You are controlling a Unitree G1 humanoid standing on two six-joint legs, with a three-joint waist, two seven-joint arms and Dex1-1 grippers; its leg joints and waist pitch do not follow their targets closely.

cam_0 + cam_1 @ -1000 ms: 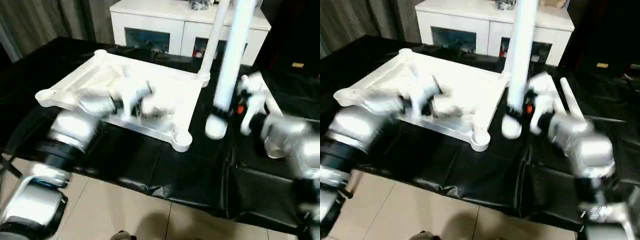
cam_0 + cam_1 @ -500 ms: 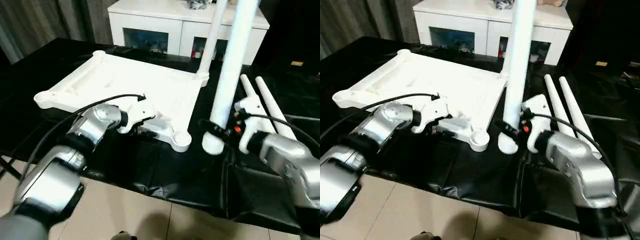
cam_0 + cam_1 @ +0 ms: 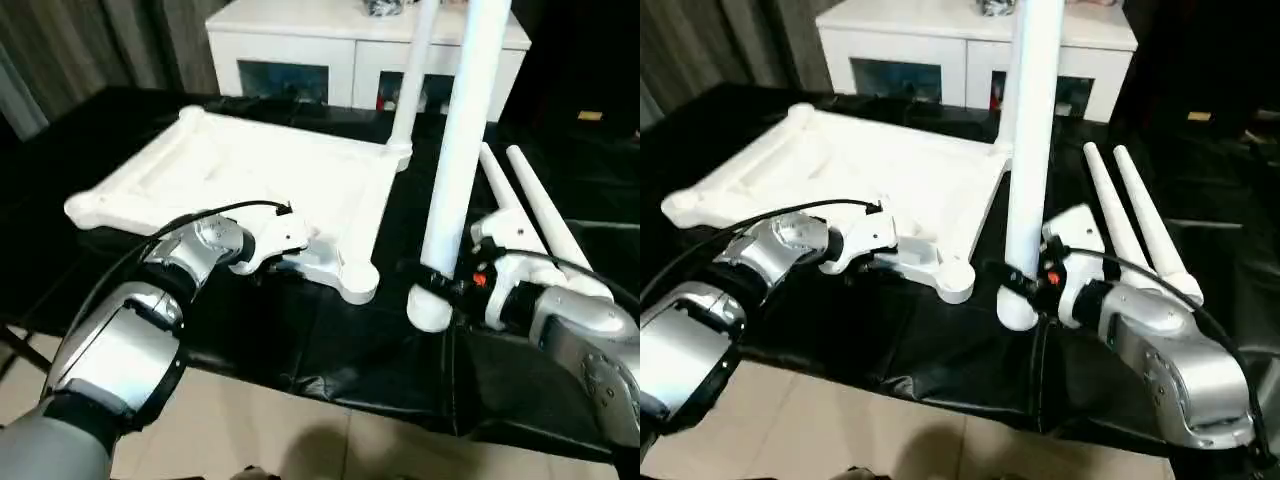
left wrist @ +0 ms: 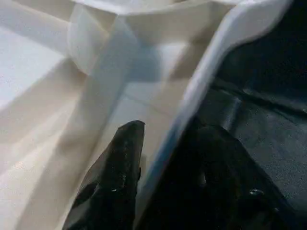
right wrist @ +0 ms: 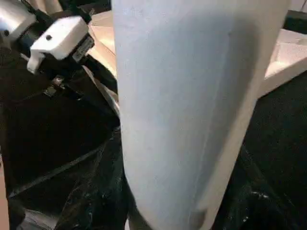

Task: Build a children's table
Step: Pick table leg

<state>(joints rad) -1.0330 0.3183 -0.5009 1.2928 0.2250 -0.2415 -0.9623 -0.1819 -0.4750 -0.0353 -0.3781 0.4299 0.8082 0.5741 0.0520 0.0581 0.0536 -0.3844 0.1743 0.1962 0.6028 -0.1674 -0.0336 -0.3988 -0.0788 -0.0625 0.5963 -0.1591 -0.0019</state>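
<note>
Black sheet (image 3: 300,330), right arm (image 3: 1160,340) holding leg (image 3: 1030,150) upright

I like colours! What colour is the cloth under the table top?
Black, shiny cloth, clearest in the left eye view.

top (image 3: 250,170): white plastic, rectangular, underside up on black sheet, round sockets at corners, my left fingers (image 4: 120,177) straddle its near rim | leg 1 (image 3: 400,75): upright in far right socket | leg 2 (image 3: 462,140): upright, in my right grip | 2 legs (image 3: 1130,215): flat, side by side, right of top
</note>
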